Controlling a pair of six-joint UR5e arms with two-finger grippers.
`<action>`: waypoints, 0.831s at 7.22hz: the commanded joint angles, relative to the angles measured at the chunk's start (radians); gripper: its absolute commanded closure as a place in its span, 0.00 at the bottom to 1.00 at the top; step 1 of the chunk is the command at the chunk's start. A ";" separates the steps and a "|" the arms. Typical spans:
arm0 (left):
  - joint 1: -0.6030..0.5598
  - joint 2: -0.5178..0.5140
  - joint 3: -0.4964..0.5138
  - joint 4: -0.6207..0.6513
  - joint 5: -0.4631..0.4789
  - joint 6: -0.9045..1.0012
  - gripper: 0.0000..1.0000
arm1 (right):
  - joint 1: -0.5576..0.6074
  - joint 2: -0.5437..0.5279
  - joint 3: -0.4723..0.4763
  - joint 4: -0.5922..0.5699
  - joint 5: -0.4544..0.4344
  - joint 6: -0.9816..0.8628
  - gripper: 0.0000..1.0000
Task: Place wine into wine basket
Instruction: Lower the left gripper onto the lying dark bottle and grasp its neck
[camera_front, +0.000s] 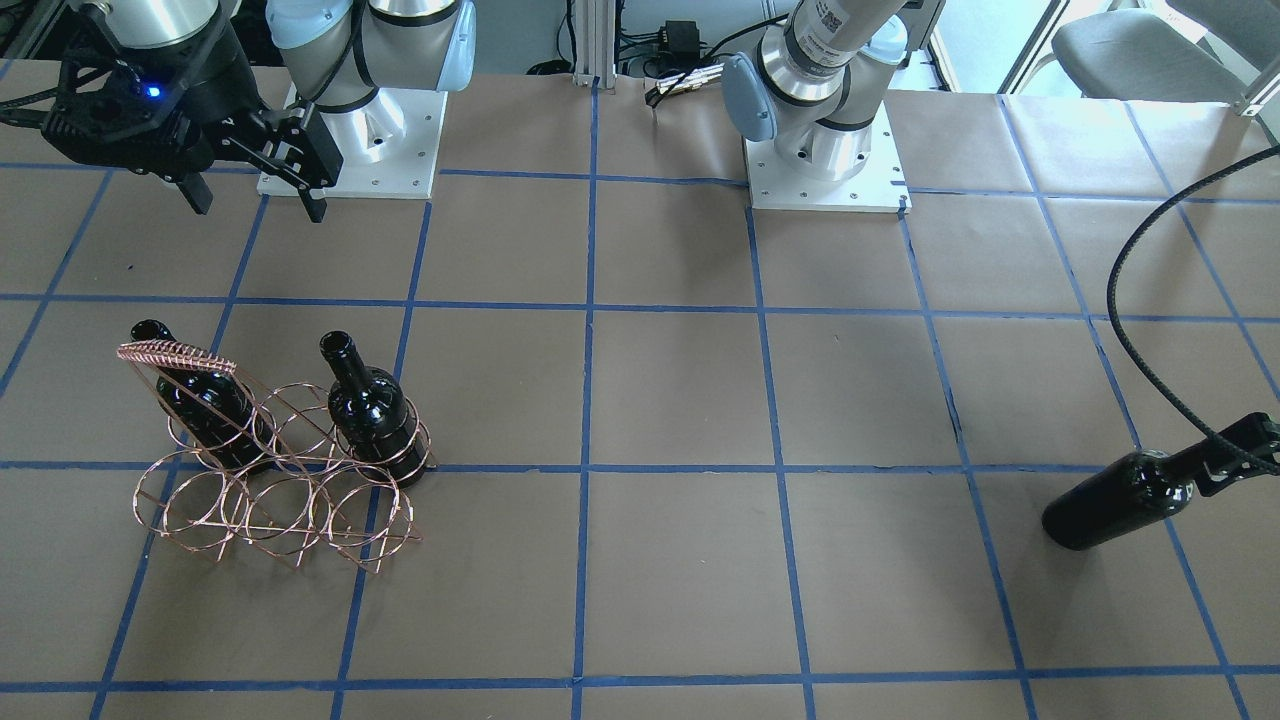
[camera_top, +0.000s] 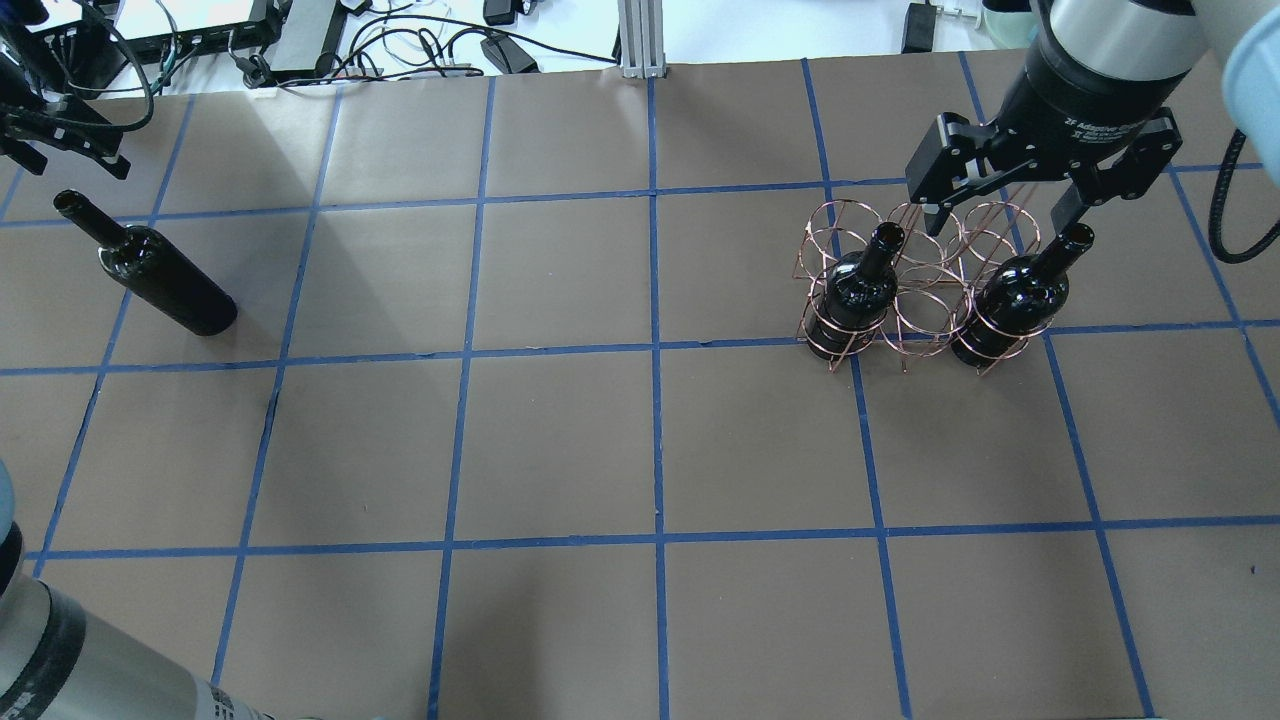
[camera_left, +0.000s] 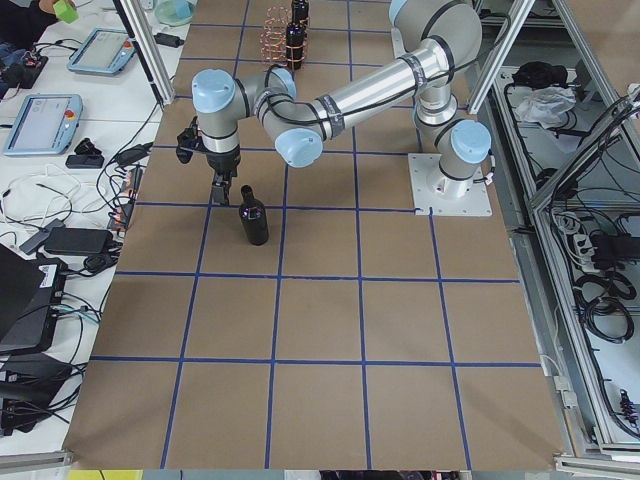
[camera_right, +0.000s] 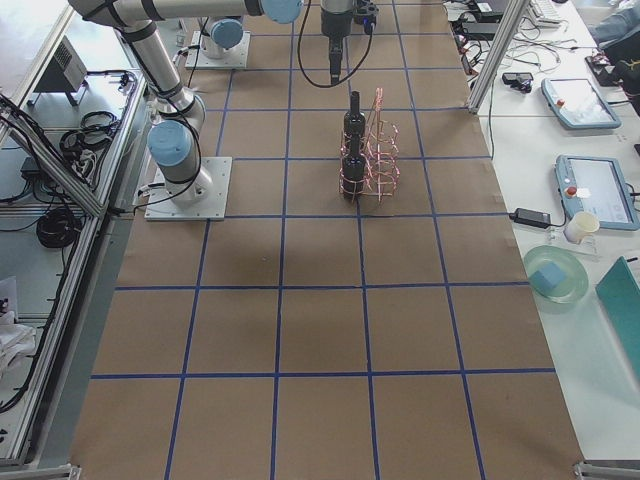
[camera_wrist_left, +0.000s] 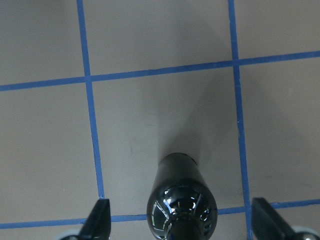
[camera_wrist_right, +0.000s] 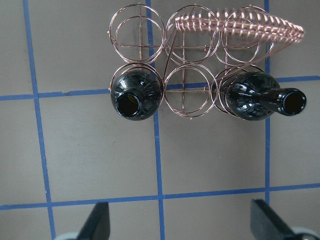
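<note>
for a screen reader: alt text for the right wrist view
Two glossy black glass wine bottles stand in the end rings of one row of a rose-copper six-ring wire rack; its other four rings are empty.

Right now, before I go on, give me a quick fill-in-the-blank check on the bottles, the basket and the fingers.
The basket holds ___ bottles.
The ring between them is ___.
The third bottle stands at the robot's ___ end of the table.
The right fingers are ___.
Missing words: two; empty; left; open.
</note>
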 joint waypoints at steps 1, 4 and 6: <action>0.001 -0.006 -0.026 -0.013 0.003 0.000 0.00 | 0.000 0.000 0.000 0.000 0.000 0.000 0.01; 0.001 -0.002 -0.040 -0.039 0.051 0.000 0.02 | 0.000 0.000 0.000 0.002 0.000 0.000 0.01; 0.002 0.011 -0.041 -0.076 0.049 -0.002 0.02 | 0.000 0.000 0.000 0.002 0.000 0.000 0.01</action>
